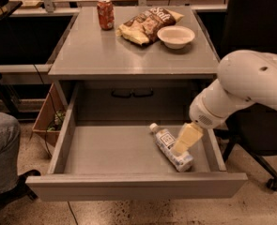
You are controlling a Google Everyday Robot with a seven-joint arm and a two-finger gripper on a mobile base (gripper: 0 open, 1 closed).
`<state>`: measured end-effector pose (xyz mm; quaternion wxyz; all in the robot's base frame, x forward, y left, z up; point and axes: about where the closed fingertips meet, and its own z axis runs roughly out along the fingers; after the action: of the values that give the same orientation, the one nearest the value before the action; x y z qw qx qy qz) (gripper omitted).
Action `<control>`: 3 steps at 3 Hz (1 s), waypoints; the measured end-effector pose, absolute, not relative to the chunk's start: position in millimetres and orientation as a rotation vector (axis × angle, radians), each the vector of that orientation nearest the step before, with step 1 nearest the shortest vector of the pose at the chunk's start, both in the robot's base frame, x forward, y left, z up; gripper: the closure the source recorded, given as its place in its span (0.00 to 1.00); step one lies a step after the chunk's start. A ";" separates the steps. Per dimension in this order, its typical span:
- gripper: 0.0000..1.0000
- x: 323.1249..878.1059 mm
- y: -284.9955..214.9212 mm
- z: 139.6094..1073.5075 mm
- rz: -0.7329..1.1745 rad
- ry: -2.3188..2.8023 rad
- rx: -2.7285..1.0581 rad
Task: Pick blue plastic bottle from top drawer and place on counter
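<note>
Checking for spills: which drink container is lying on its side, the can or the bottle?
The blue plastic bottle, lying in the top drawer by the gripper; the red soda can stands upright on the counter.
</note>
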<state>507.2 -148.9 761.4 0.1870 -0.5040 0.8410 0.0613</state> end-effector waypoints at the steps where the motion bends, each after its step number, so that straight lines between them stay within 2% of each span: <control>1: 0.00 541.8 -130.4 727.7 0.291 2.428 -1.233; 2: 0.00 561.3 -111.0 694.6 0.338 2.475 -1.095; 3: 0.00 568.1 -100.4 660.8 0.303 2.513 -0.999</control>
<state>568.1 -100.4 660.8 0.2085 -0.3591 0.9032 0.1088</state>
